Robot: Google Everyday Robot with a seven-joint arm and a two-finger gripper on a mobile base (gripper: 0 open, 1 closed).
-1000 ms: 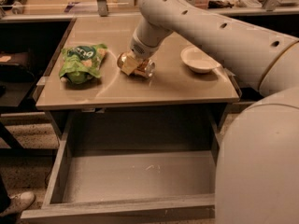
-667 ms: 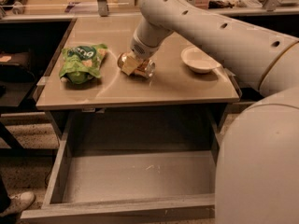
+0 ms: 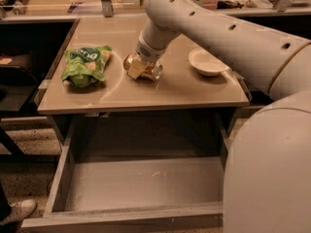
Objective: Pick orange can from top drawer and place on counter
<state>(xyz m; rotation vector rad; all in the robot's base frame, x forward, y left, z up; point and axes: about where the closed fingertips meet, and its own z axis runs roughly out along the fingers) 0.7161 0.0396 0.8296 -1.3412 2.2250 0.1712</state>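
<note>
The orange can (image 3: pixel 154 72) is shiny and golden and rests on the counter (image 3: pixel 175 89), near its middle. My gripper (image 3: pixel 138 67) reaches down from the arm at the upper right and is opening around the can, with one pale finger (image 3: pixel 135 69) across its front. The can touches the countertop. The top drawer (image 3: pixel 141 183) stands pulled open below the counter's front edge, and its grey floor is bare.
A green snack bag (image 3: pixel 85 64) lies on the left of the counter. A white bowl (image 3: pixel 207 62) sits on the right, close to the arm. My arm's large pale body (image 3: pixel 267 169) covers the right side of the view. A shoe (image 3: pixel 17 211) shows at the bottom left.
</note>
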